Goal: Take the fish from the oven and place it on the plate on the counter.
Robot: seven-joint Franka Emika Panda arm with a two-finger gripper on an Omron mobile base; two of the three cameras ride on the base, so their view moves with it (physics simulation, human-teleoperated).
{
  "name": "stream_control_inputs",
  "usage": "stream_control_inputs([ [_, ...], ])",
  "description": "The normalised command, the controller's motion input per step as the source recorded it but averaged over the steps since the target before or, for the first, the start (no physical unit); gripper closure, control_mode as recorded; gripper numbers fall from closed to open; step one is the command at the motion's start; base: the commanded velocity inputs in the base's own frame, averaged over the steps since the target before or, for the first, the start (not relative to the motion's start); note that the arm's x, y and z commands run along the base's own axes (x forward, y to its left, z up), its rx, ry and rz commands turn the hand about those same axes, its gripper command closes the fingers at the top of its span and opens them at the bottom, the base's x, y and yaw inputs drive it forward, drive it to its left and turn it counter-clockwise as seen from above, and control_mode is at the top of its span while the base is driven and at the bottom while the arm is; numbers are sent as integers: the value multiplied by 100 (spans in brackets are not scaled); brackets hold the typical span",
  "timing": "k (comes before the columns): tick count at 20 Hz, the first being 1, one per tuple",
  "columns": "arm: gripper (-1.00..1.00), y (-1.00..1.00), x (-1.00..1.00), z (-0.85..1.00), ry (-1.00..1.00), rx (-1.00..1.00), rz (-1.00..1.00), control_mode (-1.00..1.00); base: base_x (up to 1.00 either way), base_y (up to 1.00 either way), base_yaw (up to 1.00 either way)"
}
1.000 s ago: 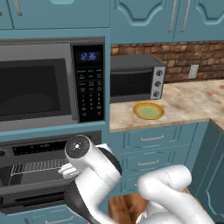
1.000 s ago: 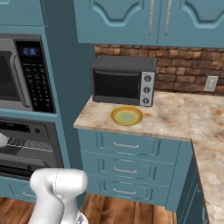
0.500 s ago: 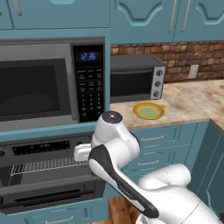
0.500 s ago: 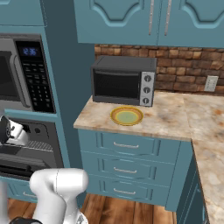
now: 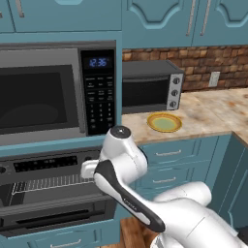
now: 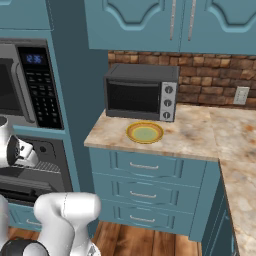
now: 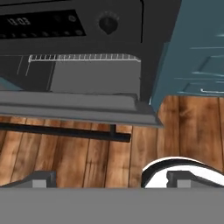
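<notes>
The oven (image 5: 53,186) sits below the microwave with its drop-down door (image 7: 74,108) hanging open and its wire rack (image 7: 83,57) bare where it shows. The fish is hidden from every view. My gripper (image 7: 112,180) hovers in front of the oven's right end and looks at the door and the wood floor. It is open wide, and nothing lies between its fingertips (image 7: 43,179). The yellow plate (image 5: 164,122) (image 6: 144,132) lies on the counter (image 5: 213,111) in front of the toaster oven, with nothing on it. My arm's wrist (image 5: 120,145) stands before the oven.
A microwave (image 5: 43,94) with a keypad is built in above the oven. A black-and-silver toaster oven (image 6: 141,92) stands at the back of the counter (image 6: 200,135). Teal drawer fronts (image 6: 145,167) run below it, and wood floor (image 7: 87,162) lies beneath the open door.
The arm has swung up and to the right in front of the oven, carrying the hand a little right. The jaws have stayed wide open; plate and oven door are unmoved.
</notes>
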Motion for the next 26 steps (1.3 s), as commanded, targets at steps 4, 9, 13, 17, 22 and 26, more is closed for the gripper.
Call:
stream_control_inputs([
  [4,-100,12,41,-46,0,0,0,-100,0,0,0],
  [9,-100,17,41,-52,0,0,0,-100,0,0,0],
  [13,-100,19,33,-59,0,0,0,-100,0,0,0],
  [17,-100,9,11,-57,4,2,0,-100,0,0,0],
  [22,-100,20,-9,-61,10,5,0,-100,0,0,0],
  [26,-100,38,-41,-58,14,3,0,-100,0,0,0],
])
